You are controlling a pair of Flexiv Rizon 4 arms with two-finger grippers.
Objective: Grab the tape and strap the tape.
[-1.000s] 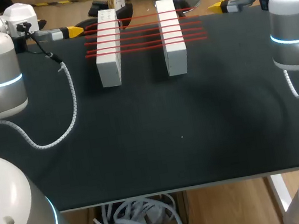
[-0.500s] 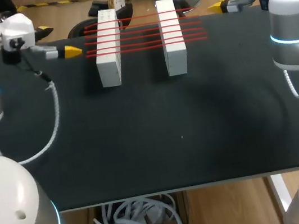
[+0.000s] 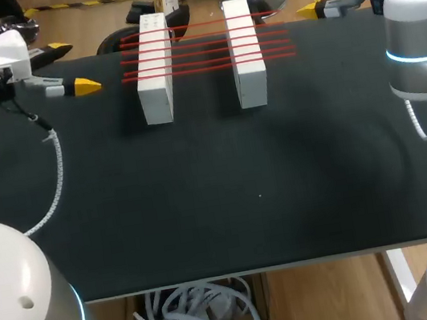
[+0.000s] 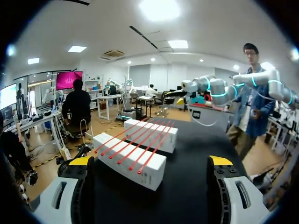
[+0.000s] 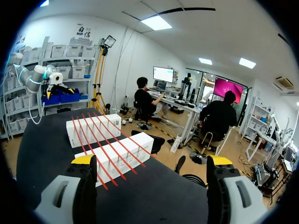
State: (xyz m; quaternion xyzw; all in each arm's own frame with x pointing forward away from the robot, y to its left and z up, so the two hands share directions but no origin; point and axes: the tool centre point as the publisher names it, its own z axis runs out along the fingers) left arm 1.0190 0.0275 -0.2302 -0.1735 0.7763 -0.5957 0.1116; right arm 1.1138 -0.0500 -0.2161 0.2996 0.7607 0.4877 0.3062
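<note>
Two long white blocks (image 3: 153, 70) (image 3: 245, 51) lie side by side at the table's far middle, and several red tape strands (image 3: 204, 46) run across both. My left gripper (image 3: 73, 66) hovers left of the blocks, open and empty. In the left wrist view the gripper (image 4: 149, 163) faces the near block (image 4: 122, 156), with the far block (image 4: 156, 133) and the red strands (image 4: 140, 149) beyond. My right gripper (image 3: 311, 8) stays at the far right edge, open and empty. The right wrist view shows that gripper (image 5: 151, 161) facing the blocks (image 5: 122, 156) (image 5: 93, 128) from the other side.
The black table top (image 3: 226, 190) is bare in front of the blocks. A coiled cable (image 3: 54, 177) hangs from my left arm over the table's left part. My right arm's elbow (image 3: 418, 38) stands over the right edge.
My left gripper has swung away from the far edge beside the blocks, moving left and toward the front, and stays open. The right arm and the blocks have not moved.
</note>
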